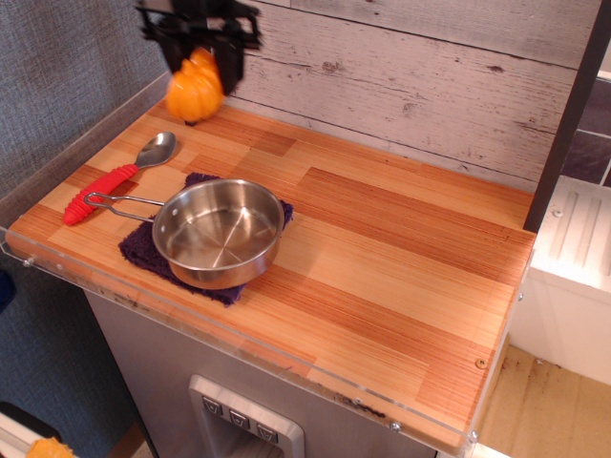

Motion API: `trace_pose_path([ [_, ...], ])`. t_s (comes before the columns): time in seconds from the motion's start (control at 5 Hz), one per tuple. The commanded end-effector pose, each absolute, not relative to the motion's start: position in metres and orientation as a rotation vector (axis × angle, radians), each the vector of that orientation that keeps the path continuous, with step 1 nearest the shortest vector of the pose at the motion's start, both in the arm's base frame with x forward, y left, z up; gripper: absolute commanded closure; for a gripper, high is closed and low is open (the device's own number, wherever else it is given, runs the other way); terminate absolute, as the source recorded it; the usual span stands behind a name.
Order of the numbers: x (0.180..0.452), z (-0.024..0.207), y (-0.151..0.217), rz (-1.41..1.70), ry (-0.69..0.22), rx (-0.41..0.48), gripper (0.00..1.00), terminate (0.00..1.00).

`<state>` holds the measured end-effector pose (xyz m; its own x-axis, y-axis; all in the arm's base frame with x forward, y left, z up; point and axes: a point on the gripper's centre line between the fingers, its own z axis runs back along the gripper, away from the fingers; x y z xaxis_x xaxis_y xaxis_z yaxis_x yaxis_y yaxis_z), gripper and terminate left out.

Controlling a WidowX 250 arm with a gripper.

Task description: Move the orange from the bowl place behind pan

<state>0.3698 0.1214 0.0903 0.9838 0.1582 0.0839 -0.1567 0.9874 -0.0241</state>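
The orange (195,88) is a glossy lobed toy fruit held in my gripper (199,74), which is shut on it. It hangs just above the back left of the wooden counter, near the wall. The bowl, which is also the pan (219,232), is a shiny steel vessel with a wire loop handle. It stands empty on a dark purple cloth (143,250) at the front left, well in front of the orange.
A red-handled spoon (116,177) lies left of the pan, its metal bowl toward the back. A plank wall (430,86) closes the back and a clear rail (76,153) the front edge. The counter top (401,277) stretches to the right.
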Motion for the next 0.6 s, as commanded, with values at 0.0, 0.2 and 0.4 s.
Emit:
trace_pose_path([
  [0.0, 0.3906, 0.0715, 0.1314, 0.15, -0.102, 0.049, 1.0, 0.0],
  [0.2, 0.3933, 0.0626, 0.1384, 0.151, -0.09, 0.051, 0.0, 0.0],
  [0.4, 0.3944, 0.0635, 0.1397, 0.156, -0.104, 0.04, 0.0, 0.0],
])
